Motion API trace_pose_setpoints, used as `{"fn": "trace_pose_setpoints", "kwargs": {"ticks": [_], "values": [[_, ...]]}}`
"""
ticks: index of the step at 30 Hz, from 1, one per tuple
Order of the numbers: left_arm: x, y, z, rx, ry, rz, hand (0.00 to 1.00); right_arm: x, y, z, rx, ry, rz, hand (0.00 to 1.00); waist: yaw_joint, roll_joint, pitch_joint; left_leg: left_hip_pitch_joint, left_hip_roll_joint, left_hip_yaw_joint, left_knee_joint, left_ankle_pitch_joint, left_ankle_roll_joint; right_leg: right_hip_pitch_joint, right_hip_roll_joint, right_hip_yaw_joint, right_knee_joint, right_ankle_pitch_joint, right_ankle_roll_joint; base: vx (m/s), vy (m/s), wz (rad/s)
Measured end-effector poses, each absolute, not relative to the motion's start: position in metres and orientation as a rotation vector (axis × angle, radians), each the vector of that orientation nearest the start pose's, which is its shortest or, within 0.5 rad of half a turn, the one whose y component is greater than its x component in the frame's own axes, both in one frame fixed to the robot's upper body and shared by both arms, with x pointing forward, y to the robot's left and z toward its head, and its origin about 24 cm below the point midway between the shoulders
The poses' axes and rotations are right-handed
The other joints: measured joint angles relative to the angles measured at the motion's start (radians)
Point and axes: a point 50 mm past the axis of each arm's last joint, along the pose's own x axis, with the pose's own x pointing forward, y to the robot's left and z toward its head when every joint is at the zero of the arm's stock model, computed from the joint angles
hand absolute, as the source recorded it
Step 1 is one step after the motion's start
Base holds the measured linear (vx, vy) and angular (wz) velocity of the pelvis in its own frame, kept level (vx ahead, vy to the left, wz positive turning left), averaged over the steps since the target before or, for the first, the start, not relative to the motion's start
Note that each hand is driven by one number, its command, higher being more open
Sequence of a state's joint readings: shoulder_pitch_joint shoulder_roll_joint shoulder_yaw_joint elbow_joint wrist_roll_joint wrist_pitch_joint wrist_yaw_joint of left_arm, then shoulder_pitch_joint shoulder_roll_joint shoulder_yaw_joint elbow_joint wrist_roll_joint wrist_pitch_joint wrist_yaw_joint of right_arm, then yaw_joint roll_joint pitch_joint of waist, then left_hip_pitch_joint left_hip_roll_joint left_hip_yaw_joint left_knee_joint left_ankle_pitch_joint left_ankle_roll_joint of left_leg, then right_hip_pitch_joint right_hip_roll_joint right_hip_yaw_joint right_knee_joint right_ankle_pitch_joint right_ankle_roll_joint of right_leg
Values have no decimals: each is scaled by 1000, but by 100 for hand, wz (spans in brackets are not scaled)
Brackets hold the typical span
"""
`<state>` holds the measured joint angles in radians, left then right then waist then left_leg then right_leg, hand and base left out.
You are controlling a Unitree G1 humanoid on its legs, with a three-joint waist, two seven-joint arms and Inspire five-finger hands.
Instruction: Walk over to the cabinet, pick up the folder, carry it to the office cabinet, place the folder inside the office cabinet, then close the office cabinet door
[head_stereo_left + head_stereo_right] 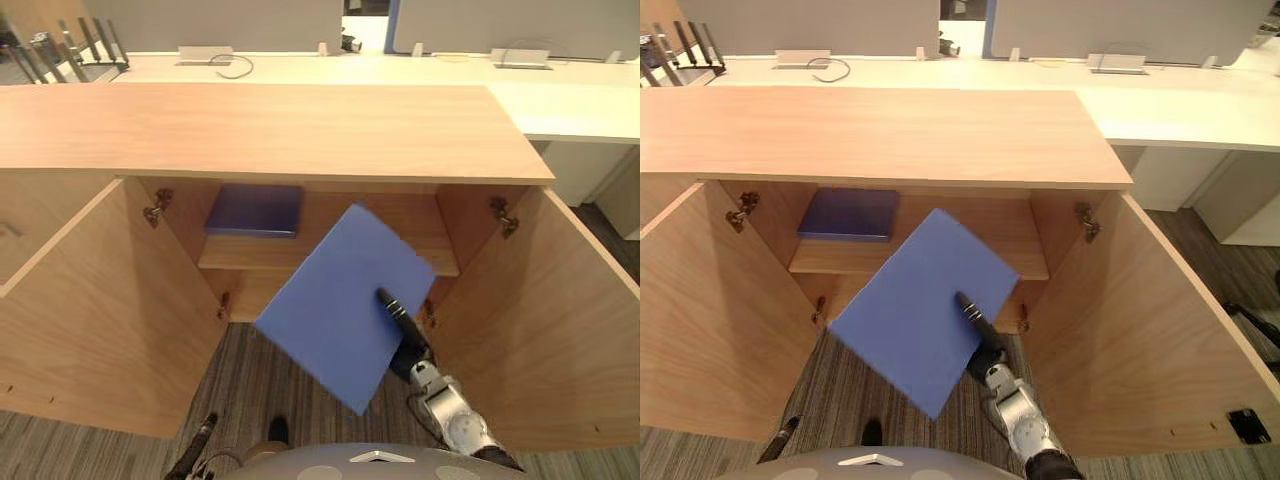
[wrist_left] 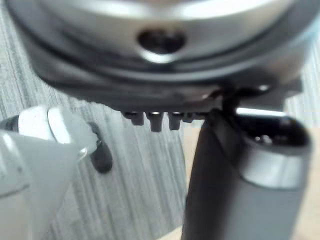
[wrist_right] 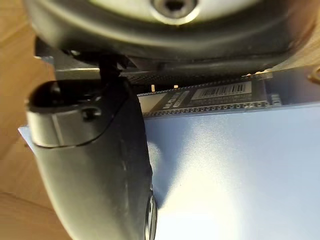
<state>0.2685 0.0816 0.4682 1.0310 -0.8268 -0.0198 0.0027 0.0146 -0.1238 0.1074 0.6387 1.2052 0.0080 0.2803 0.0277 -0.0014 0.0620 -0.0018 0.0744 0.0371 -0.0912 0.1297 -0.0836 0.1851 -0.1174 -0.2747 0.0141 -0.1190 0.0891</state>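
Folder (image 1: 340,300), light blue, frame centre, tilted before open office cabinet (image 1: 280,130), not yet inside. Left hand (image 2: 240,190): fingers' state cannot tell. Dark blue book (image 1: 255,210) on shelf (image 1: 240,256), upper left of opening. Right hand (image 1: 395,308) grips folder's lower-right edge, thumb on top. Step: placing. Next: level folder, slide onto shelf, probably beside book, release.

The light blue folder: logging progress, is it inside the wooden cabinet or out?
Out: the light blue folder tilts in front of the open wooden cabinet, gripped by the right hand.
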Motion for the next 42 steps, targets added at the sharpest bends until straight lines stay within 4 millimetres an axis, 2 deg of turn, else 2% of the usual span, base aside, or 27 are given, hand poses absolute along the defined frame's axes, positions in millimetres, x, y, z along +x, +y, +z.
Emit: {"fn": "trace_pose_setpoints", "kwargs": {"ticks": [2, 7, 13, 17, 20, 22, 24, 25, 26, 27, 28, 29, 32, 35, 37, 40, 42], "values": [[-7, 247, -162, -845, 923, 1147, 100, 211, -166, -84, 1107, 405, -149, 0, 0, -3, 5, 0, -9, -9, 0, -1, 2, 7, -7, -12, -1, -3, 3, 30, -3, 12], [-14, 248, -162, -889, 895, 1223, 100, 216, -171, -86, 1139, 378, -246, 0, 12, -8, 9, 0, -28, -20, 0, -6, 9, 16, -22, -29, -1, -9, 9, 31, -8, 10], [-2, 245, -163, -943, 859, 1230, 100, 212, -167, -100, 1107, 478, -328, 0, 30, -20, 29, 10, -39, -42, 0, -7, 11, 40, -29, -54, 0, -16, 12, 6, -22, 12], [4, 238, -165, -958, 871, 1227, 100, 219, -158, -104, 1110, 549, -399, 0, 51, -16, 33, 12, -44, -49, 0, -9, 16, 45, -33, -63, 2, -21, 15, -8, -25, 6], [10, 235, -166, -962, 872, 1221, 100, 233, -150, -98, 1148, 543, -430, 0, 69, -13, 46, 7, -60, -65, 5, -19, 21, 51, -49, -85, 4, -29, 26, 11, -9, 19], [20, 235, -165, -967, 852, 1205, 100, 250, -149, -86, 1190, 485, -458, 0, 84, -14, 65, -34, -71, -80, 55, -38, 29, 32, -60, -108, 33, -42, 32, 14, 16, 29], [34, 232, -163, -973, 821, 1164, 100, 275, -146, -64, 1246, 396, -448, 0, 101, 2, 100, -136, -77, -92, 222, -100, 35, -2, -73, -123, 88, -44, 32, 5, 68, 23], [41, 224, -163, -985, 819, 1130, 100, 288, -148, -46, 1289, 313, -434, 0, 107, 36, 121, -206, -64, -103, 351, -156, 43, -36, -70, -136, 159, -50, 25, -44, 128, 25], [44, 218, -163, -985, 825, 1108, 100, 300, -149, -30, 1332, 240, -424, 0, 111, 60, 133, -256, -60, -109, 450, -201, 52, -77, -81, -139, 256, -79, 25, -58, 143, 27], [45, 217, -163, -979, 833, 1095, 100, 305, -149, -21, 1354, 202, -411, 0, 115, 64, 136, -280, -63, -110, 495, -224, 57, -101, -94, -138, 310, -101, 24, -52, 193, 20], [49, 216, -162, -968, 834, 1070, 100, 318, -147, 1, 1392, 114, -375, 0, 124, 66, 143, -340, -71, -110, 598, -273, 68, -165, -126, -134, 440, -153, 20, -34, 162, 12], [52, 215, -162, -966, 829, 1058, 100, 325, -146, 13, 1419, 72, -351, 0, 133, 64, 147, -376, -76, -106, 653, -299, 73, -207, -144, -134, 512, -181, 17, -59, 183, 9], [58, 213, -160, -964, 819, 1028, 100, 342, -141, 44, 1444, -8, -289, 0, 137, 54, 154, -477, -101, -82, 771, -361, 95, -321, -207, -116, 667, -261, 8, -63, 107, -4], [63, 210, -160, -973, 812, 1016, 100, 351, -137, 59, 1448, -21, -266, 0, 146, 54, 155, -561, -104, -39, 835, -383, 110, -410, -240, -81, 724, -317, 26, -81, 112, -33], [69, 211, -158, -961, 792, 996, 100, 355, -138, 65, 1454, -24, -274, 0, 148, 55, 156, -622, -101, -25, 866, -384, 112, -485, -250, -55, 767, -330, 32, -88, 72, -25], [74, 209, -156, -966, 777, 980, 100, 359, -149, 72, 1427, -32, -299, 0, 152, 57, 158, -701, -98, -6, 913, -386, 116, -592, -266, -16, 847, -352, 32, -84, 18, -15], [76, 206, -157, -977, 778, 976, 100, 366, -154, 87, 1406, -65, -283, 0, 152, 58, 160, -779, -90, 2, 976, -395, 113, -686, -269, 25, 928, -376, 53, -101, 2, -16]]}}
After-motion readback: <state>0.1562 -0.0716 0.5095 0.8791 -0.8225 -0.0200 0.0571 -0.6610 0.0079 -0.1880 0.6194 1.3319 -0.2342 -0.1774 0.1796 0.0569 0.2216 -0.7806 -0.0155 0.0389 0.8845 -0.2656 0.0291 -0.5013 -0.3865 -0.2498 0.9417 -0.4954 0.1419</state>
